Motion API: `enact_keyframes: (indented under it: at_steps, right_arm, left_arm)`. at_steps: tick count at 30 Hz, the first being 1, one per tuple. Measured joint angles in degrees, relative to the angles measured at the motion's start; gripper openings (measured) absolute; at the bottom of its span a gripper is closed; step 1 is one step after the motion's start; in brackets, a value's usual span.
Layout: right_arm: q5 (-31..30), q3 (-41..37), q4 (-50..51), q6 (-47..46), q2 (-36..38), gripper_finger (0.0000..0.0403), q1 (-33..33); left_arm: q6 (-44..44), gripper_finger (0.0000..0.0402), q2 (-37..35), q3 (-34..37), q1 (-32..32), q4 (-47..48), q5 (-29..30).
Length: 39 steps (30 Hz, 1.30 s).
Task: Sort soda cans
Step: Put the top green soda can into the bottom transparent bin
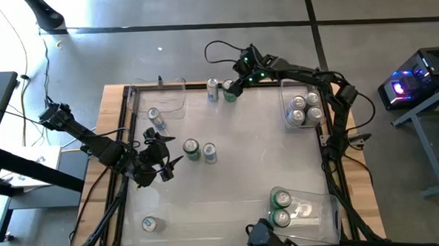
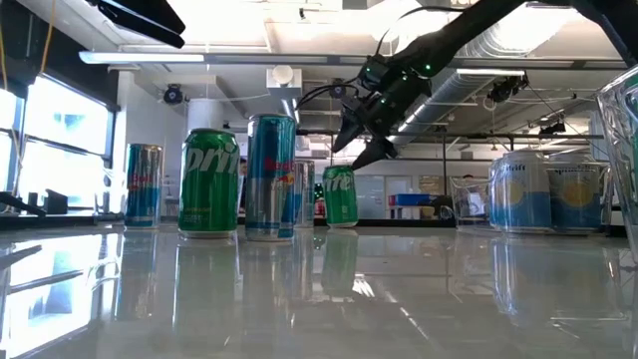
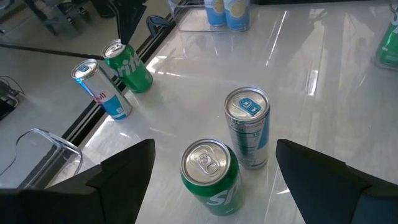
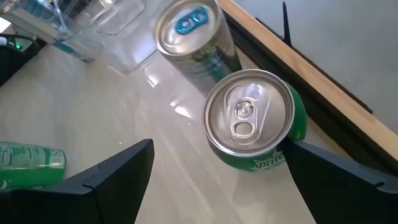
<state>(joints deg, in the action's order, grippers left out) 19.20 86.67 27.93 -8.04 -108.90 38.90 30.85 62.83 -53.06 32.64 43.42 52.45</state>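
Two soda cans stand upright at the table's far edge: a green one (image 1: 230, 92) (image 4: 249, 121) and a silver one (image 1: 213, 88) (image 4: 189, 31) beside it. My right gripper (image 2: 357, 152) hangs open just above the green can, one finger on either side of its top, touching nothing. Mid-table stand another green can (image 1: 192, 149) (image 3: 211, 174) and a silver-blue can (image 1: 209, 153) (image 3: 249, 127). My left gripper (image 1: 169, 161) waits open just left of this pair, pointing at it.
A clear bin (image 1: 285, 98) at the far right holds several silver cans. A second bin (image 1: 327, 207) at the near right holds two green ones. A third bin (image 1: 175, 88) stands far left, a can (image 1: 155, 117) by it. One can (image 1: 149, 225) stands near-left.
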Motion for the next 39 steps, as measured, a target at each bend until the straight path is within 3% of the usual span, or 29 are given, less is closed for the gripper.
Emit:
enact_keyframes:
  at_steps: [19, 22, 28, 34, 39]
  right_arm:
    - [1.1, -0.2, 14.1, 2.7, 1.1, 0.0357, -1.4]
    - [-2.2, -0.2, 16.3, 4.6, 2.6, 0.0357, -2.3]
    - [-18.3, 0.0, 14.0, 16.4, 5.5, 0.0357, -6.3]
    - [-20.0, -0.1, 7.4, 27.4, 4.3, 0.0357, -7.2]
    - [-18.5, -0.1, 2.8, 29.3, 4.0, 0.0357, -6.1]
  left_arm:
    - [0.0, 0.0329, 0.0, 0.0, 0.0, 0.0, 0.1]
    - [0.0, 0.0329, 0.0, 0.0, 0.0, 0.1, 0.1]
    - [-0.9, 0.0329, 0.0, 0.0, 0.0, 0.0, 1.3]
    - [-1.0, 0.0329, 0.0, 0.0, -1.3, 0.1, 1.7]
    - [-1.4, 0.0329, 0.2, 0.0, -2.7, 0.0, 1.4]
